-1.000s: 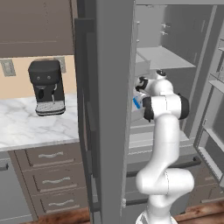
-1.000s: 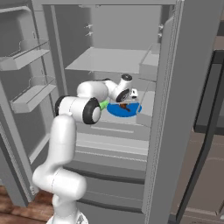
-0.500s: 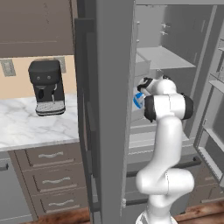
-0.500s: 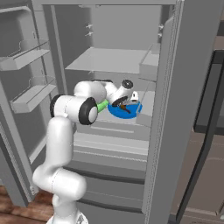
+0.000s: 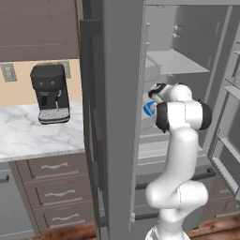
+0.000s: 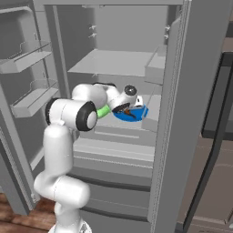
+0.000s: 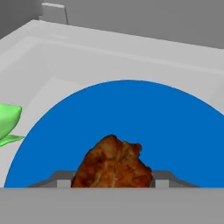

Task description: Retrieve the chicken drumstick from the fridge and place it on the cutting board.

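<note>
Hand view: gripper (image 7: 113, 183) low over the blue plate (image 7: 175, 131), chicken drumstick (image 7: 113, 164) between its fingers (image 7: 59, 178), one each side; can't tell if they're clamped or just bracketing it. Green item (image 7: 8, 124) just beside plate. Right base view adds: plate on fridge (image 6: 182, 136) shelf. Left base view adds: coffee machine (image 5: 49, 93) on counter (image 5: 37, 138), well apart from plate.

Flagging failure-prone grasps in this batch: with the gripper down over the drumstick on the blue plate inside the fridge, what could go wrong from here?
1. The chicken drumstick sits between the finger tips on a lumpy, irregular surface; the grip may be shallow and slip on lifting.
2. The gripper works low over the blue plate; closing could scrape or drag the plate along the fridge shelf.
3. A green item lies beside the plate; withdrawing sideways might knock it.
</note>
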Robot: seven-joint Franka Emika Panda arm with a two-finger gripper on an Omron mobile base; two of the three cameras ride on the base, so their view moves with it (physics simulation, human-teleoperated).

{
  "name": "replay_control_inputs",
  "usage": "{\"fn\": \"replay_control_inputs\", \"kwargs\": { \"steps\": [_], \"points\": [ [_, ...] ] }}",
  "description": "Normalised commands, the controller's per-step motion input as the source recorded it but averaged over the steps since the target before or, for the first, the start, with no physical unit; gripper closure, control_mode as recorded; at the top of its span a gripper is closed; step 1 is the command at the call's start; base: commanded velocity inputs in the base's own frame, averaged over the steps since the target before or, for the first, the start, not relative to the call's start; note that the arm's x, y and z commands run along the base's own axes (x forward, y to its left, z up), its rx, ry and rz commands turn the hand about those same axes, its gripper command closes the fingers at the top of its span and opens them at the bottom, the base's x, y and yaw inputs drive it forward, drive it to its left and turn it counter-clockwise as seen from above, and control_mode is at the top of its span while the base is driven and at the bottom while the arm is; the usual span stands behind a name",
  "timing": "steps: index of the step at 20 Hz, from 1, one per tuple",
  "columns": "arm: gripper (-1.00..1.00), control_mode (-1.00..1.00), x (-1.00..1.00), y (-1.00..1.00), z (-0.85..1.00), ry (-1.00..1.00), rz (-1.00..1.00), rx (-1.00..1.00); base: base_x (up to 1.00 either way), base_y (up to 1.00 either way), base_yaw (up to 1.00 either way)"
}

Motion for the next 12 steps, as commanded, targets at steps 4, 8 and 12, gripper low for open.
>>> {"fn": "replay_control_inputs", "kwargs": {
  "steps": [4, 8, 12],
  "points": [
    [1.00, -1.00, -0.09, 0.00, 0.57, 0.00, -0.03, 0.00, 0.00, 0.00, 0.00],
    [1.00, -1.00, -0.36, 0.09, 0.26, -0.10, -0.12, 0.00, 0.00, 0.00, 0.00],
    [1.00, -1.00, -0.77, 0.00, 0.00, -0.13, -0.14, 0.03, 0.00, 0.00, 0.00]
  ]
}}
